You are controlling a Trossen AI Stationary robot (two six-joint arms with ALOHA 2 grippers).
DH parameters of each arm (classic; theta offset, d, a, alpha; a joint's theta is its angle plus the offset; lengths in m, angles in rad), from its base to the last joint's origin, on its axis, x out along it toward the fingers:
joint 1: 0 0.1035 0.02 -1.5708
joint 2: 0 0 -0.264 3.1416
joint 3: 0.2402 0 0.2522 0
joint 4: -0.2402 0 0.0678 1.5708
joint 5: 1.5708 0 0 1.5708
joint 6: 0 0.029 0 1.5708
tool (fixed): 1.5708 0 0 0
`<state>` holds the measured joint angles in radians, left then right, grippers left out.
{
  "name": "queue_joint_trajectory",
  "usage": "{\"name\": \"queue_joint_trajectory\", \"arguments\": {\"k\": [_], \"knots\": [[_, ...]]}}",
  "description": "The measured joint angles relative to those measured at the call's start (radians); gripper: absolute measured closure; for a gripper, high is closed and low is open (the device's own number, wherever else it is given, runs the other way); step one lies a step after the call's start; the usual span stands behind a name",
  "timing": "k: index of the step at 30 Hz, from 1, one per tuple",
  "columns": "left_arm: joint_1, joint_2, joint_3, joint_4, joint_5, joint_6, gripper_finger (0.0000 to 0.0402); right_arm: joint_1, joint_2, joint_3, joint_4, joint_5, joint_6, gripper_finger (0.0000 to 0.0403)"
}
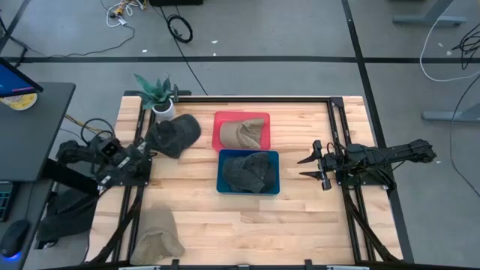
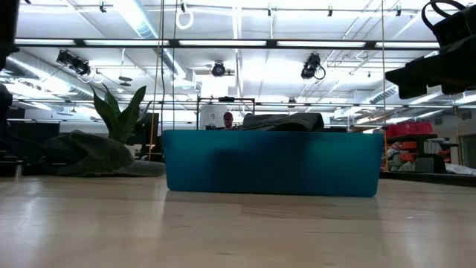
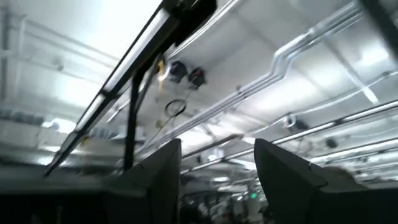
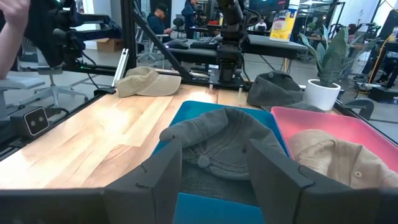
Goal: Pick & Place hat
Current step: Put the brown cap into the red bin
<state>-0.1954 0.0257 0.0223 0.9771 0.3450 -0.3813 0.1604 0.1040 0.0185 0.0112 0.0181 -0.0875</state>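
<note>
A dark hat [image 1: 250, 172] lies in the blue bin [image 1: 223, 186] mid-desk, apart from the right claw [image 1: 309, 166], which hangs spread and empty near the desk's right edge.

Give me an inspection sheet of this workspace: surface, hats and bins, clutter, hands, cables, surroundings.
Surface: wooden table, mostly bare.
Job's things: dark hat in the blue bin; tan hat in the red bin; another dark hat lying loose beside the potted plant; another tan hat at the table's near left corner.
Clutter: nothing seen beyond the plant.
Hands: left hand open, empty, at the left edge; right hand open, empty, at the right edge.
Cables: loose cables on the floor behind the table.
Surroundings: people at desks beyond the table.
</note>
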Motion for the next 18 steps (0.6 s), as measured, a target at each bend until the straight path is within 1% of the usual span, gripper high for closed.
{"name": "queue_joint_trajectory", "arguments": {"k": [5, 7, 10, 13, 15, 18], "knots": [[-0.114, 0.015, 0.037, 0.019, 0.002, 0.062, 0.0195, 0.000, 0.000, 0.000, 0.000, 0.000, 0.000, 0.0218], [-0.166, 0.049, 0.066, 0.019, 0.031, 0.103, 0.0195, 0.000, 0.000, 0.000, 0.000, 0.000, 0.000, 0.0218], [-0.251, 0.149, 0.118, 0.016, 0.083, 0.161, 0.0195, 0.000, 0.000, 0.000, 0.000, 0.000, 0.000, 0.0218], [-0.334, 0.281, 0.184, 0.007, 0.130, 0.218, 0.0195, 0.000, 0.000, 0.000, 0.000, 0.000, 0.000, 0.0218], [-0.386, 0.373, 0.241, -0.042, 0.155, 0.267, 0.0195, 0.000, 0.000, 0.000, 0.000, 0.000, 0.000, 0.0218], [-0.465, 0.490, 0.351, -0.186, 0.140, 0.347, 0.0195, 0.000, 0.000, 0.000, 0.000, 0.000, 0.000, 0.0218]]}}
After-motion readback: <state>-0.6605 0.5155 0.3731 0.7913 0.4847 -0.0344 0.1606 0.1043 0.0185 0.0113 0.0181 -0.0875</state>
